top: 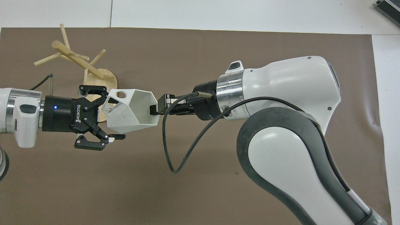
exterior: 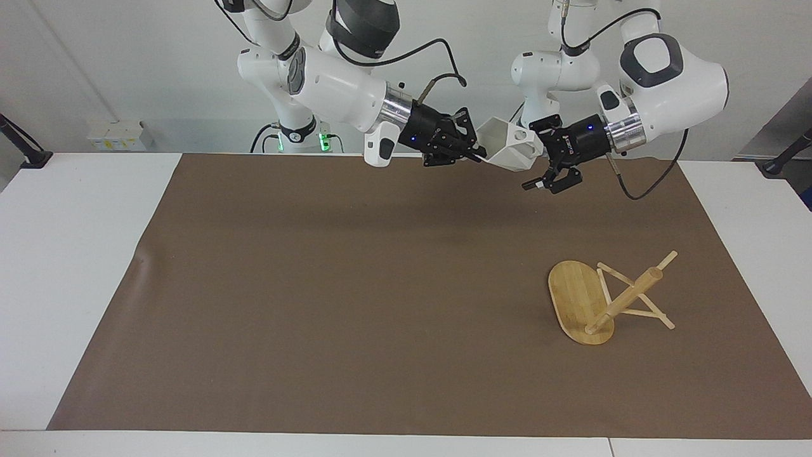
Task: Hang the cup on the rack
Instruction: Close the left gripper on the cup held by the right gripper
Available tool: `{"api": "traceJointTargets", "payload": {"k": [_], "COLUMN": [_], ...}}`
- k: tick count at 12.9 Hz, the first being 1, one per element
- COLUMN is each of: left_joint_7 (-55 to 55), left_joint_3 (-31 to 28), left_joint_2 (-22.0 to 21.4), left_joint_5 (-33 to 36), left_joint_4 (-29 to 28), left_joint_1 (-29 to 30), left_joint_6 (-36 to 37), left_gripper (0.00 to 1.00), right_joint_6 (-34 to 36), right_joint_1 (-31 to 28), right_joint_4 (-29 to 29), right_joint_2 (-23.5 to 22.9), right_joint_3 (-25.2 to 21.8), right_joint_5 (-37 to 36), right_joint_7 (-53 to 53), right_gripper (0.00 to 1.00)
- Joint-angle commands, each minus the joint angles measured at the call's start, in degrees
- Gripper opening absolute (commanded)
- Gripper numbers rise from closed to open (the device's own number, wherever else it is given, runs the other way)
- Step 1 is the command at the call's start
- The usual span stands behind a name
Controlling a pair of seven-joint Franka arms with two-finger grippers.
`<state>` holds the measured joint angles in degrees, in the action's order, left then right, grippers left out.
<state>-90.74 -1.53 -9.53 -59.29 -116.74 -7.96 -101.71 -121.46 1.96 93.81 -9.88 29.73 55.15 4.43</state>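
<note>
White and faceted, the cup (exterior: 509, 147) (top: 131, 111) hangs in the air on its side over the edge of the brown mat (exterior: 355, 298) nearest the robots, well above the table (exterior: 76, 266). The right gripper (exterior: 474, 154) (top: 155, 109) has its jaws closed on the cup's rim, one finger reaching inside the mouth. The cup's blocky handle, with its round hole, points toward the left arm.

The left gripper (exterior: 538, 169) (top: 115, 114) is up against the handle end of the cup with its jaws spread wide; one finger sits by the handle and the other reaches under the cup's body. Whether either finger touches the cup cannot be told.

The rack (exterior: 602, 298) (top: 82, 76) stands upright on the mat toward the left arm's end of the table, farther from the robots than the cup. Its oval base lies flat, and its post rises from it, with pegs slanting upward.
</note>
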Motion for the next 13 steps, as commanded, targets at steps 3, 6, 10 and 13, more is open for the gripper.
{"api": "traceJointTargets", "payload": {"k": [3,6,10,13], "left_joint_7": [-1.20,-1.20,-1.28,-1.11], "left_joint_3": [-0.58,-0.67,-0.58,-0.40], "left_joint_2": [-2.95,-3.38,-3.56,-3.56], "left_joint_5": [-2.76,-2.76,-2.76,-2.85], "left_joint_4": [-2.00,-2.96,-3.32,-3.32], "left_joint_1": [-0.13,-0.39,-0.48,-0.57], "left_joint_6": [1.69,1.08,0.73,0.38], "left_gripper": [1.00,1.00,0.88,0.00], "right_joint_6": [0.35,0.35,0.35,0.35], "right_joint_1": [-0.73,-0.82,-0.73,-0.73], "right_joint_4": [-0.12,-0.12,-0.12,-0.12], "right_joint_2": [-0.05,-0.05,-0.05,-0.05], "right_joint_3": [0.77,0.77,0.77,0.77], "right_joint_5": [-0.48,-0.39,-0.48,-0.39], "right_joint_7": [0.14,0.40,0.49,0.58], "right_gripper": [0.00,0.00,0.00,0.00]}}
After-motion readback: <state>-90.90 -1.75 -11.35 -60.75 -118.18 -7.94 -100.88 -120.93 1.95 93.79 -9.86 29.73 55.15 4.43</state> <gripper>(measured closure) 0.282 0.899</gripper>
